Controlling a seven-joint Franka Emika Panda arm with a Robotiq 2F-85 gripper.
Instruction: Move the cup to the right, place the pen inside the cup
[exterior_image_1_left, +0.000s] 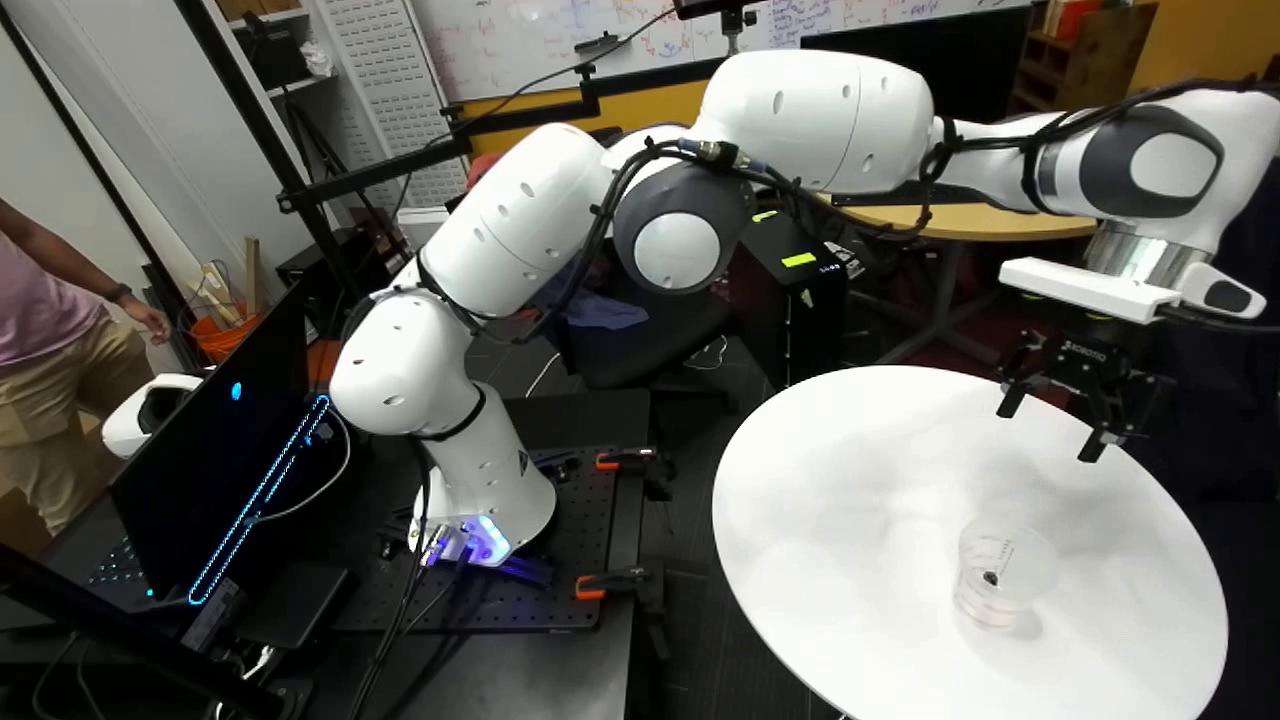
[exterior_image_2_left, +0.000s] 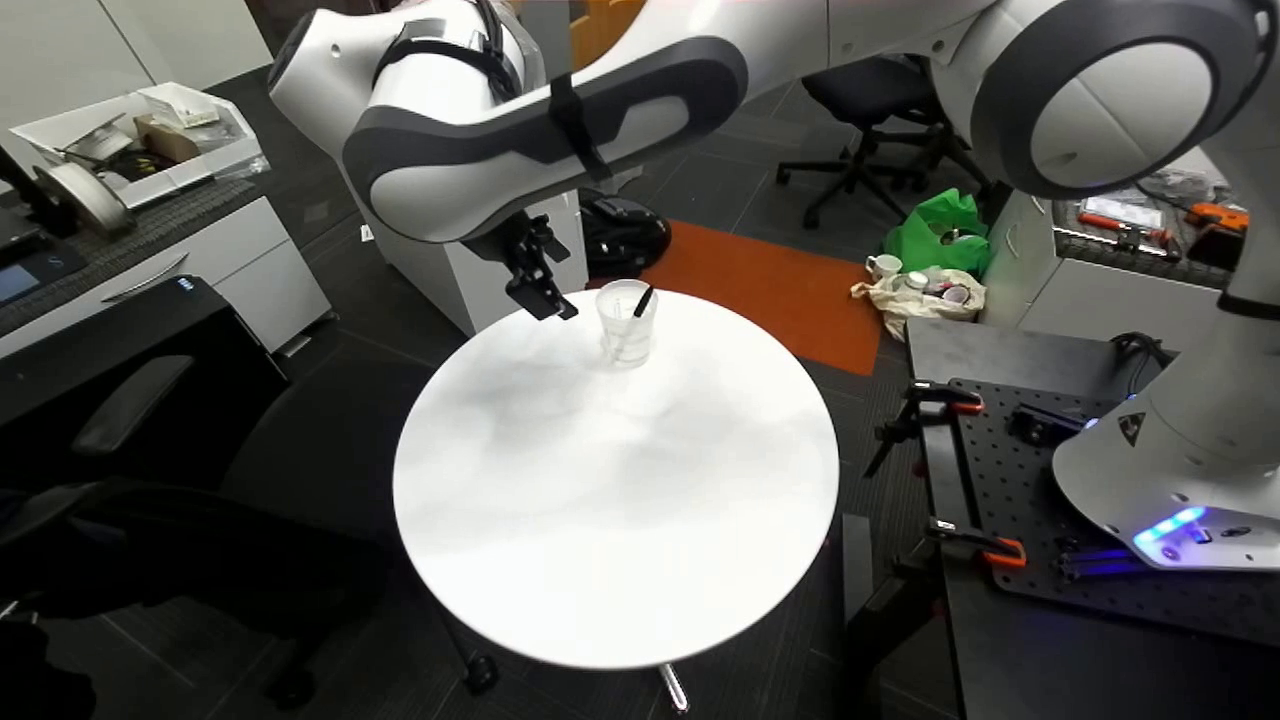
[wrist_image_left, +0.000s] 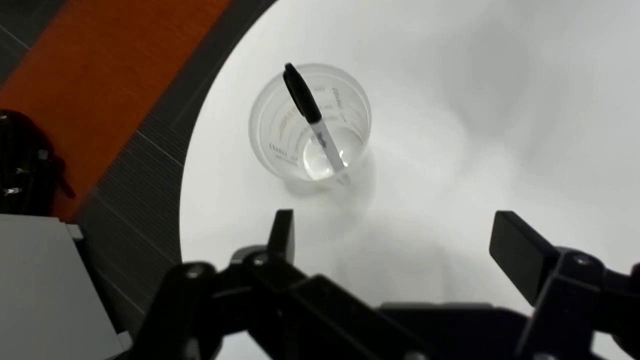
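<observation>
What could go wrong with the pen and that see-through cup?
The cup stands near the edge of the white table, so a hard push might send it over.
The open gripper hangs apart from the cup; if it swung that way, it could knock it down.
The pen leans inside instead of standing straight, so a bump might make it slide.

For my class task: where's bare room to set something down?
The white tabletop lies bare between the cup and the edge facing the robot base. It's also bare near the cup, which holds the pen, with the open gripper hanging nearby.
</observation>
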